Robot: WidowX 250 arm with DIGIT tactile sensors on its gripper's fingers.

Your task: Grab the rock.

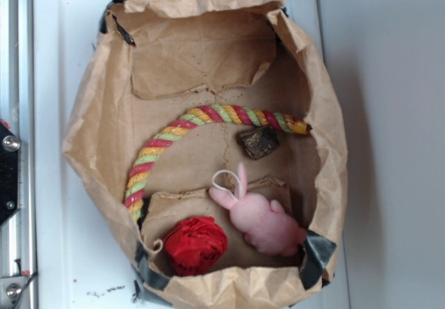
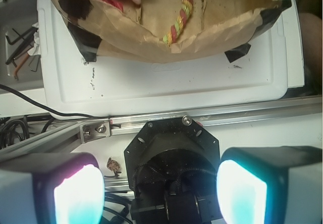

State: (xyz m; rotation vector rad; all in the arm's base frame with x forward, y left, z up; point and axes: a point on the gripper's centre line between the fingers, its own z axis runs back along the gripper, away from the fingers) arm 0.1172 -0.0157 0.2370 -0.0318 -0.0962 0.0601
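Note:
The rock [image 1: 258, 142], a small dark brown angular lump, lies on the floor of the open brown paper bag [image 1: 104, 114], just under the right end of the striped rope [image 1: 161, 142]. In the exterior view no gripper shows. Seen from the wrist, my gripper [image 2: 159, 193] is open, its two glowing pads [image 2: 78, 196] far apart with nothing between them. It hangs over the robot's black base [image 2: 171, 158], well away from the bag [image 2: 212, 35] at the top of that view. There the rock cannot be made out.
A pink plush bunny [image 1: 263, 220] lies just below the rock, with a red wrinkly ball [image 1: 196, 245] to its left. The bag stands on a white tray [image 1: 62, 239]. A metal rail [image 2: 202, 118] and cables [image 2: 30, 105] run between the tray and my base.

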